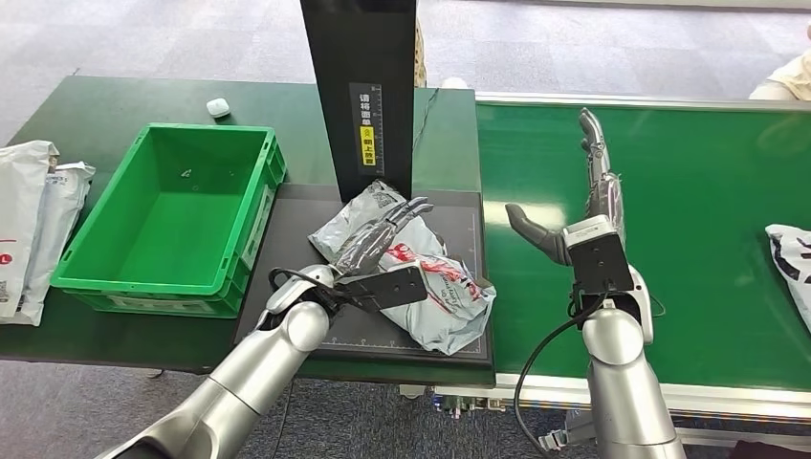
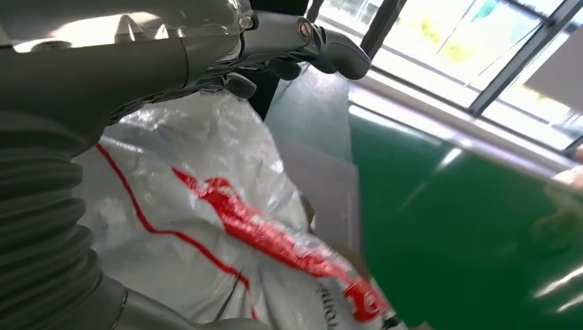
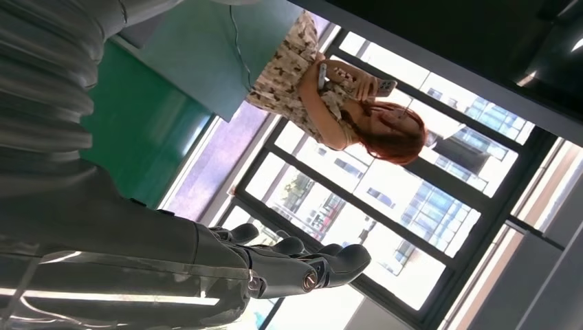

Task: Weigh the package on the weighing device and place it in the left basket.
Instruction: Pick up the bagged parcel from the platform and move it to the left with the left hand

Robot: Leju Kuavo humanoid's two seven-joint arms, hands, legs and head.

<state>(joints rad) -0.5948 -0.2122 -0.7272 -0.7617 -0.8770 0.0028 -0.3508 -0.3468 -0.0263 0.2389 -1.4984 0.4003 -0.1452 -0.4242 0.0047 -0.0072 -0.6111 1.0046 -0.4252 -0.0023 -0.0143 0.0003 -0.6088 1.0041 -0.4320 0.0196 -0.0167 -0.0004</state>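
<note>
- Package (image 1: 435,287): a crumpled grey-white plastic mailer with red printing, lying on the dark platform of the weighing device (image 1: 459,215), at the foot of the device's upright black column (image 1: 359,86)
- Left hand (image 1: 383,239): laid over the upper part of the package, fingers stretched forward across the bag toward the column; in the left wrist view the fingers (image 2: 323,48) extend just above the crinkled plastic, and whether they actually grip the bag cannot be told
- Right hand (image 1: 583,206): raised over the green conveyor belt (image 1: 689,191), fingers straight and pointing away from the robot, thumb spread to the side, nothing held; apart from the package
- Left basket (image 1: 143,277): a green plastic crate on the dark green surface (image 1: 96,100), just beside the weighing platform on the robot's left
- Other mailers (image 1: 29,220): white bags stacked on the surface to the left of the basket; a further bag (image 1: 792,258) lies at the far right edge of the belt
- Small white object (image 1: 218,107): on the surface beyond the basket
- Person (image 3: 344,96): standing before large windows in the right wrist view, holding a phone
</note>
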